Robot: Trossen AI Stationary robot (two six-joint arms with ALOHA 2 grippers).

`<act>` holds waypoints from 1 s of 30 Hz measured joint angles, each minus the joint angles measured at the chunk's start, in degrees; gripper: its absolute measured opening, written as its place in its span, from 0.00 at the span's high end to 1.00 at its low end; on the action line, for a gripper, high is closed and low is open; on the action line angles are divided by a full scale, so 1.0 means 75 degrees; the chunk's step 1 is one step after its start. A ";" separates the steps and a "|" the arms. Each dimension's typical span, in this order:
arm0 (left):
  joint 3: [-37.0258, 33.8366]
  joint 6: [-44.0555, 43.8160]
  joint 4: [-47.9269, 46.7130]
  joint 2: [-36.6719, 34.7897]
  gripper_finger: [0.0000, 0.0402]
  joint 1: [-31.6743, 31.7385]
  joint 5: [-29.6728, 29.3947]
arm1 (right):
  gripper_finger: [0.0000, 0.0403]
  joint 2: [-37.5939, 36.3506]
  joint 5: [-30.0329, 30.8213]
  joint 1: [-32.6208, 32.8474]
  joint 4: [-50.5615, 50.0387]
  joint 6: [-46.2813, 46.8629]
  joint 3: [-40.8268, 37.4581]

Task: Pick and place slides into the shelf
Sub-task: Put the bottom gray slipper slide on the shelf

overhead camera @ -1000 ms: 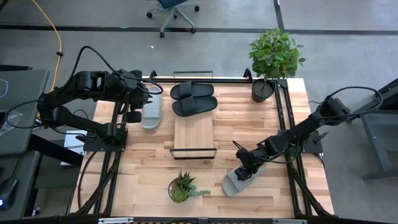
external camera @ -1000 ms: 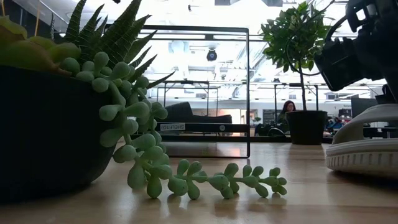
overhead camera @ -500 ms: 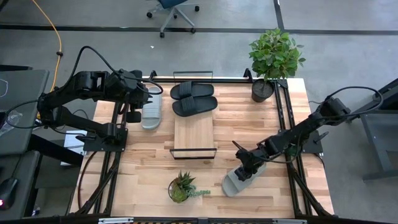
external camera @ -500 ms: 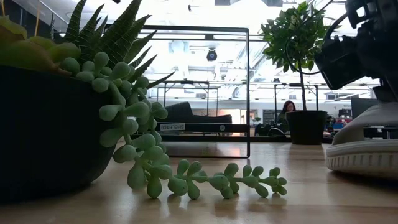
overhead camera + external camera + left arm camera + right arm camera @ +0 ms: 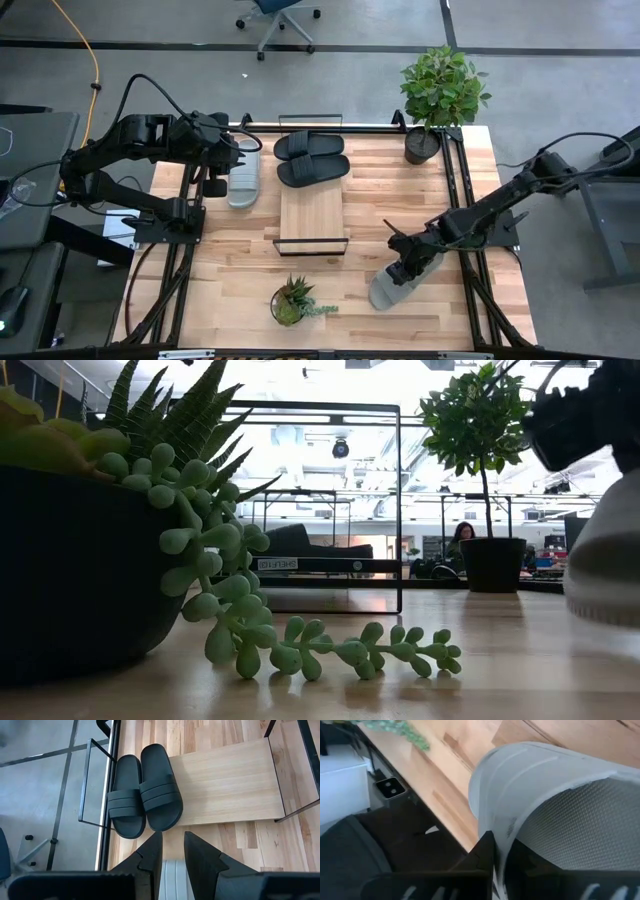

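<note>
Two black slides [image 5: 312, 158] lie side by side on the far end of the shelf [image 5: 312, 212], a light-wood board with black wire ends. A light grey slide [image 5: 243, 178] lies on the table left of the shelf, and my left gripper [image 5: 174, 856] is high above it. My right gripper [image 5: 405, 262] is shut on a second light grey slide [image 5: 393, 287] near the table's front right. That slide fills the right wrist view [image 5: 560, 795] and shows blurred at the right edge of the low view [image 5: 605, 560]. My left gripper has nothing between its two fingers, coming slanting down from the table's left side. The slide rests flat on the table. My right gripper pinches the grey slide at the edge of its wide strap [image 5: 506, 827], one dark finger [image 5: 486, 851] on the outside. It comes slanting down from the table's right. The slide is tilted, its end toward the gripper raised off the table.
A small succulent in a dark pot [image 5: 291, 302] stands near the front edge, left of the held slide. A taller potted plant [image 5: 437, 95] stands at the far right corner. The near half of the shelf board is bare wood.
My right gripper has shut on the grey slide and risen a little. The slide has shifted with it, tipped and risen off the table at the held end. My left gripper has kept still.
</note>
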 joint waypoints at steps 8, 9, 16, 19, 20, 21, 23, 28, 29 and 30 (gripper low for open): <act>0.0000 0.0000 0.0000 0.0000 0.83 0.0001 -0.0001 | 1.00 -0.1321 0.0748 -0.0044 -0.0343 0.0402 0.0000; 0.0000 0.0000 0.0000 0.0000 0.83 0.0001 -0.0001 | 1.00 -0.1491 0.0917 -0.0075 -0.0378 0.0461 0.0000; 0.0000 0.0000 0.0000 0.0000 0.83 0.0001 -0.0007 | 1.00 -0.2441 0.1819 -0.0292 -0.0911 0.0542 0.0000; 0.0000 0.0000 0.0000 0.0000 0.83 0.0002 -0.0004 | 1.00 -0.2727 0.2128 -0.0401 -0.1092 0.0538 0.0000; 0.0000 0.0000 0.0000 0.0000 0.83 0.0001 -0.0004 | 1.00 -0.2810 0.2218 -0.0436 -0.1158 0.0538 0.0000; 0.0000 0.0000 0.0000 0.0000 0.83 0.0000 -0.0004 | 1.00 -0.2877 0.2283 -0.0479 -0.1200 0.0538 0.0000; 0.0000 0.0000 0.0000 0.0000 0.83 0.0001 -0.0004 | 1.00 -0.2992 0.2355 -0.0560 -0.1250 0.0538 0.0000; 0.0000 -0.0002 0.0000 0.0000 0.83 0.0003 -0.0004 | 1.00 -0.3187 0.2580 -0.0769 -0.1321 0.0527 0.0000; 0.0000 -0.0001 0.0000 0.0000 0.83 0.0002 -0.0004 | 1.00 -0.3199 0.2632 -0.0817 -0.1338 0.0524 0.0000; 0.0000 -0.0003 0.0000 0.0000 0.83 0.0003 -0.0004 | 1.00 -0.3202 0.2680 -0.0880 -0.1342 0.0519 0.0000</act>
